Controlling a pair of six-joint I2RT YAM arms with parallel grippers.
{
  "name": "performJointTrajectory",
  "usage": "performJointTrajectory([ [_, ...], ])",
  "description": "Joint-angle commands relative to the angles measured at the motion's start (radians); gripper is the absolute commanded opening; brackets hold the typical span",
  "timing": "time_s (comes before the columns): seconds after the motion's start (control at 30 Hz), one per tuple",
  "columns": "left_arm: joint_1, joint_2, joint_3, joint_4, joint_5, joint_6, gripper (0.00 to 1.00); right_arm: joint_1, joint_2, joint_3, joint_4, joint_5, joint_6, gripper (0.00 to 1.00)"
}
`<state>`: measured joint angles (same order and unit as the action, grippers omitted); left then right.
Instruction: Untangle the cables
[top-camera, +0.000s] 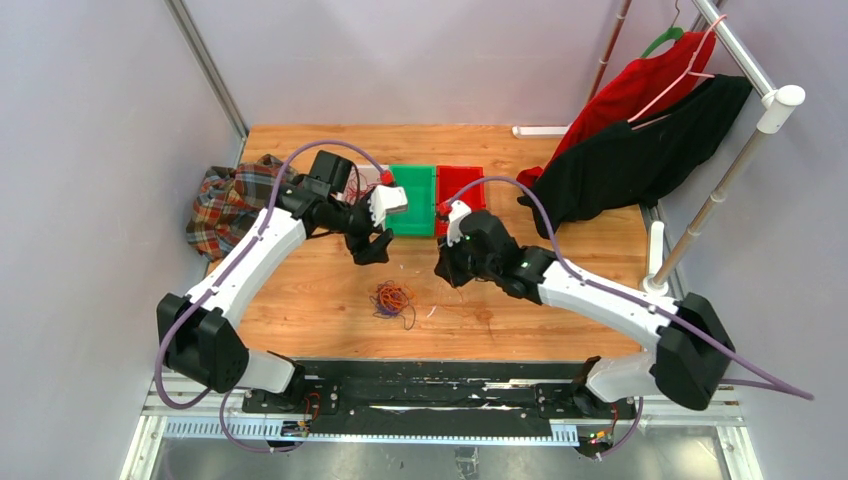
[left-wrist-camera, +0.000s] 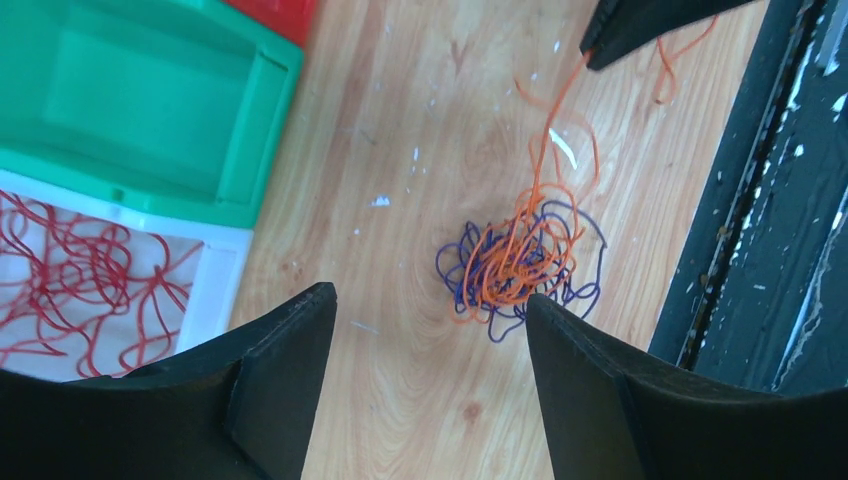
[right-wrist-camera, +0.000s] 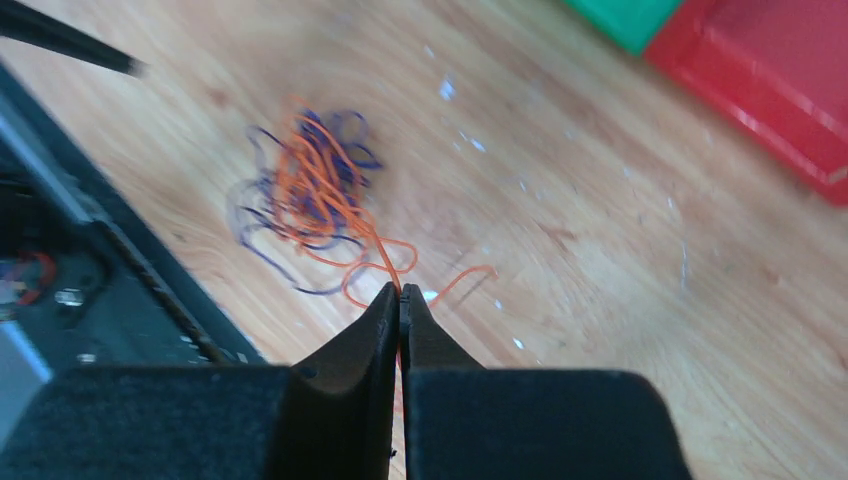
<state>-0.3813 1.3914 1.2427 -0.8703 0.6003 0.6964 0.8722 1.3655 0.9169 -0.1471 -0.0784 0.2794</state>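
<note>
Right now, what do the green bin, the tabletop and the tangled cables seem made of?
Green bin: moulded plastic, smooth, slightly glossy. Tabletop: wood or wood-look laminate; grain and knots show. Tangled cables: probably plastic-coated wire, by their limp loops and bright colour.

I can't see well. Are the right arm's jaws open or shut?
Shut. The right gripper pinches an orange cable, with no gap between its jaws.

The table is varnished wood, lightly scuffed. At its 12 o'clock the green bin is glossy plastic; at 10 o'clock, woven plaid cloth. The cables look smooth.
</note>
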Motion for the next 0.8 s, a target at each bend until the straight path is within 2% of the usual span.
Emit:
performJointTrajectory([
  [0.0, -0.007, -0.023, 0.058, -0.004, 0.098, -0.020, 0.75, 0.014, -0.069, 0.041, 0.031, -0.136, 0.016, 0.01],
  [0.33, -0.081, -0.049, 0.056, -0.022, 0.208, 0.005, 0.74, 0.014, -0.113, 0.083, 0.104, -0.293, 0.067, 0.01],
  [0.63, -0.112, -0.101, 0.029, -0.036, 0.260, 0.036, 0.70, 0.014, -0.118, 0.117, 0.172, -0.339, 0.100, 0.00],
  [0.77, -0.125, -0.121, 0.013, -0.039, 0.258, 0.023, 0.65, 0.015, -0.128, 0.125, 0.183, -0.342, 0.111, 0.01],
])
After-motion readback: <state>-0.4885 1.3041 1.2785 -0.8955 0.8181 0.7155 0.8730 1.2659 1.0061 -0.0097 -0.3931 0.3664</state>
